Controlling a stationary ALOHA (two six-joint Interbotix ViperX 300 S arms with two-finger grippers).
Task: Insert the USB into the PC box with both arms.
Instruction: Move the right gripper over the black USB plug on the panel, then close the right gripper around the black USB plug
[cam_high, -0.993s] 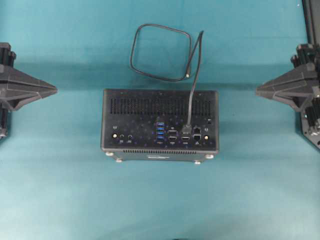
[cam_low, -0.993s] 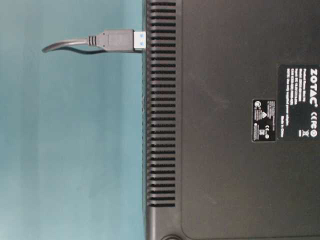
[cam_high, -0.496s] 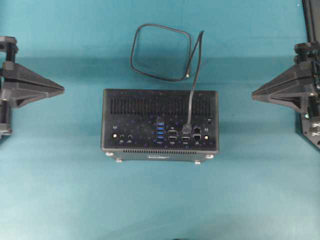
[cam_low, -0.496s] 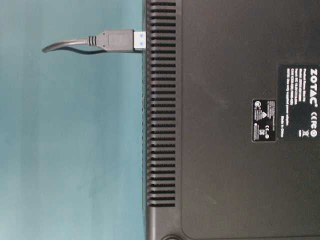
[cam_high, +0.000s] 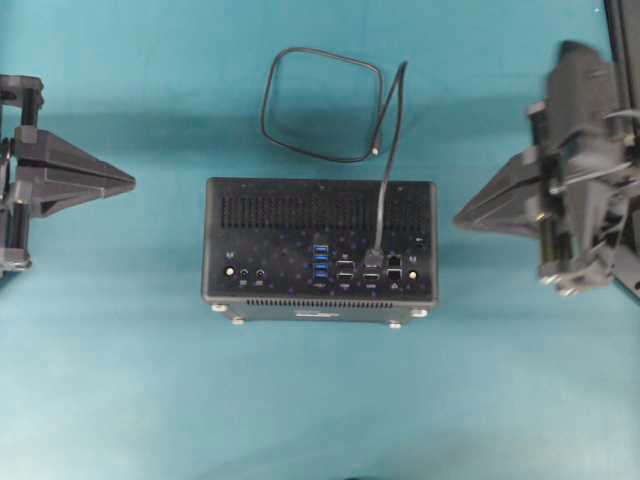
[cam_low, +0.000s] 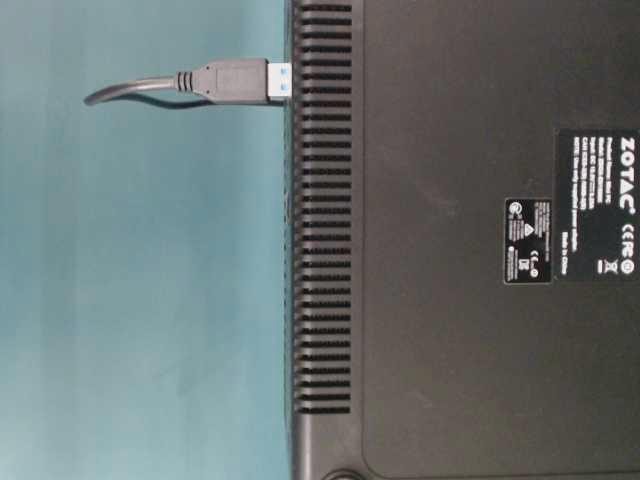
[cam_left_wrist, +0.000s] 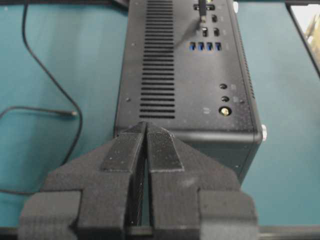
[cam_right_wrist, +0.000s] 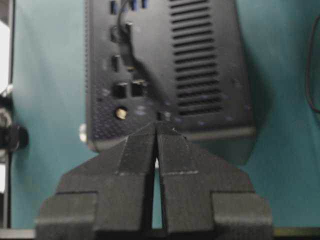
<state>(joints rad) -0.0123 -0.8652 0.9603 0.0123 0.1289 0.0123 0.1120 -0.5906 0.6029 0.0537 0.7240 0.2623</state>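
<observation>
Black USB (cam_high: 375, 255) plug stiff, light, only partly in heavy PC box (cam_high: 320, 240) | cable limp: grip plug body | left fingers (cam_left_wrist: 146, 131) pressed together, right fingers (cam_right_wrist: 156, 131) nearly together, both empty

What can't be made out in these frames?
- Plug seating: table-level view shows blue at the PC box edge; which port it meets is too small overhead and blurred in the right wrist view.
- Right hand: motion-blurred overhead; only the right wrist view shows its fingers nearly together.
- Cable: cut off by the left wrist view's edge.
- Box's far side: cut off at table level.
</observation>
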